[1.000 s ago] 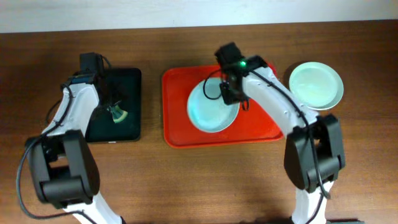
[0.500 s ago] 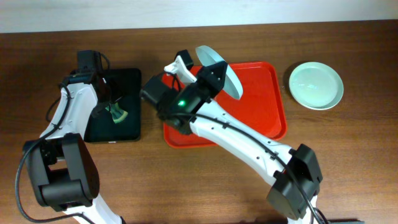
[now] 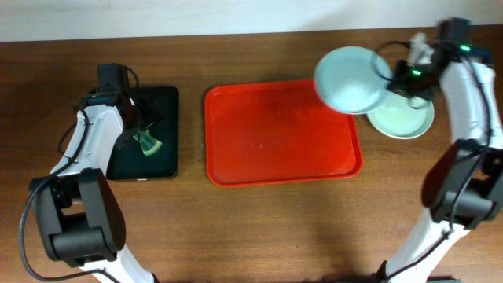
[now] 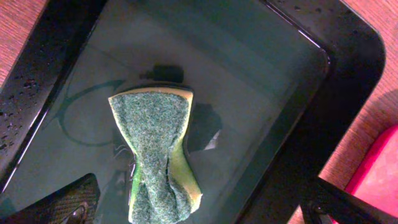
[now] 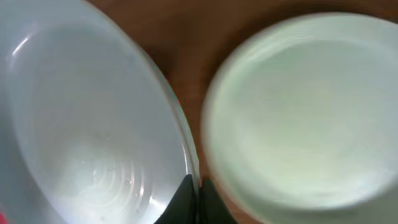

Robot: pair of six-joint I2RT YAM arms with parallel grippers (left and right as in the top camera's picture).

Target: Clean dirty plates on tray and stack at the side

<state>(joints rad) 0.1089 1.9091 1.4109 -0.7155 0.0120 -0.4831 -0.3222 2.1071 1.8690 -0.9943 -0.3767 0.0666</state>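
Overhead view: right gripper (image 3: pixel 391 72) holding pale blue plate (image 3: pixel 346 79) over red tray (image 3: pixel 275 145) corner, beside mint green plate (image 3: pixel 407 119); left gripper (image 3: pixel 141 128) above sponge (image 3: pixel 148 145) in black tray (image 3: pixel 167 106).

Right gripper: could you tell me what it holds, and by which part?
The right gripper pinches the pale blue plate by its rim.

L gripper (image 3: pixel 144 126) spread (aimed down); R gripper (image 5: pixel 193 194) pinched tight.
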